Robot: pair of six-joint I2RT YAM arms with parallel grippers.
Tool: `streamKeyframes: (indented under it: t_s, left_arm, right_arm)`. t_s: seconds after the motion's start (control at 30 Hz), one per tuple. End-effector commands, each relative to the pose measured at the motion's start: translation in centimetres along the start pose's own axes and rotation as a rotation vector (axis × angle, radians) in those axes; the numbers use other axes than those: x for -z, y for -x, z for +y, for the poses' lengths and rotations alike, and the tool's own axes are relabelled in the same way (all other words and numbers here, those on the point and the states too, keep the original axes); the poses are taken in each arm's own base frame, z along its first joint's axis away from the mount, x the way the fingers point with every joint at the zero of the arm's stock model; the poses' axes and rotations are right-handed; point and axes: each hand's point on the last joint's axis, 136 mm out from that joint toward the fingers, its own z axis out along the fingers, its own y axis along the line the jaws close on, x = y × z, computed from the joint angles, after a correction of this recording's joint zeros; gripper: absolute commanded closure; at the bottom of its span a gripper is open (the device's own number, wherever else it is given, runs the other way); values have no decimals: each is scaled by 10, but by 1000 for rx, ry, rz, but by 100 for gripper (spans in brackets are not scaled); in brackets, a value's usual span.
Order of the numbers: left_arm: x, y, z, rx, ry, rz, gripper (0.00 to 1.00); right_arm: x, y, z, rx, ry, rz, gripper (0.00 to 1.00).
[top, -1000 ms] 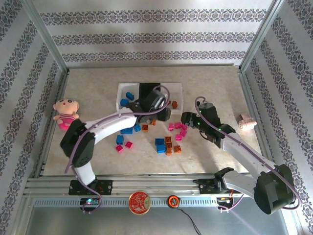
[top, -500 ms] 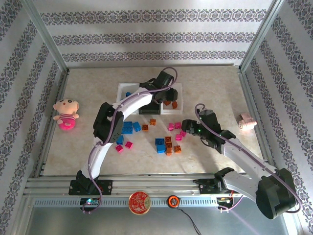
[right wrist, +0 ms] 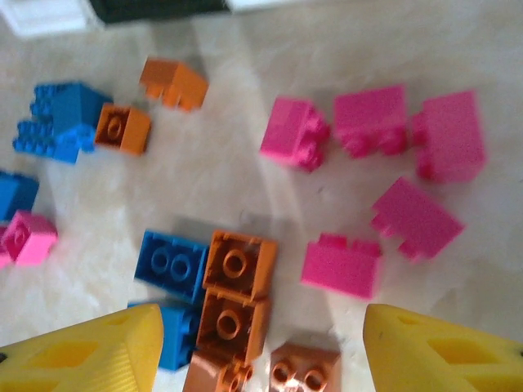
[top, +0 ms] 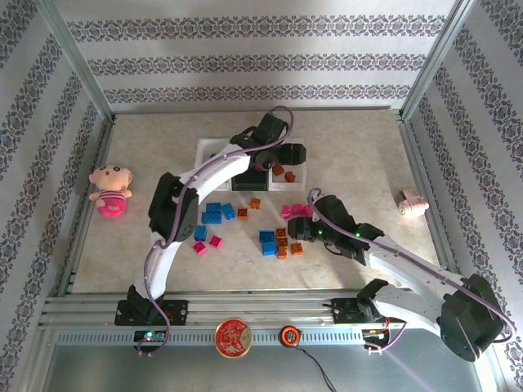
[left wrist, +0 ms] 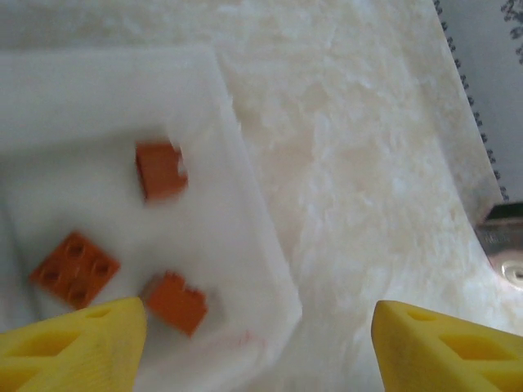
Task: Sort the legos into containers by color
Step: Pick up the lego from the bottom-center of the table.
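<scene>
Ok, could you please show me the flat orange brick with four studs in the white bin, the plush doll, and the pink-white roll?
flat orange brick point(left wrist: 75, 269), left wrist view, on its studded top face.
plush doll point(top: 110, 189), top view, on its body.
pink-white roll point(top: 413, 204), top view, on its middle.
</scene>
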Motion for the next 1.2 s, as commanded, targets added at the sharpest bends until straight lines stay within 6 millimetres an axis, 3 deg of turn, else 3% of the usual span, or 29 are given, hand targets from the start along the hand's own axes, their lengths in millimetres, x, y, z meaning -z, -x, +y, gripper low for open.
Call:
streamKeyframes:
  t_s: [0.0,0.03,0.1,0.13,0.37,0.53,0.63,0.77,1.0,1.17]
  left_arm:
    - [69,24,-34,4,-141,-149,25]
    - [83,18,-33,2,-155,-163,24]
    - [107,4,-30,-4,-167,-196,5]
    - [120,-5,-26,-5,-172,-211,0]
    - [175,-73,12,37,-141,-264,0]
    - [189,-114,38,63,-99,-242,0]
    - [196,-128,48,67,-84,-247,0]
    - [205,-137,55,66,-76,-275,0]
    - [212,-147,65,69,-55,-293,0]
    - [213,-152,69,65,-37,-279,0]
  right_arm:
    - [5,-14,-2,39,-75,51,34]
    - [6,-18,-5,45,-103,55,35]
    - [7,-27,-11,42,-140,57,36]
    - [8,-31,-14,38,-152,59,36]
    - [-2,-53,-22,36,-183,124,42]
    - [-10,-55,-18,66,-195,152,44]
    - [-15,-56,-18,75,-209,165,44]
    - [-23,-60,-22,87,-241,192,44]
    - [-33,-58,-11,116,-223,200,43]
    - [-38,-61,-22,124,-297,229,47]
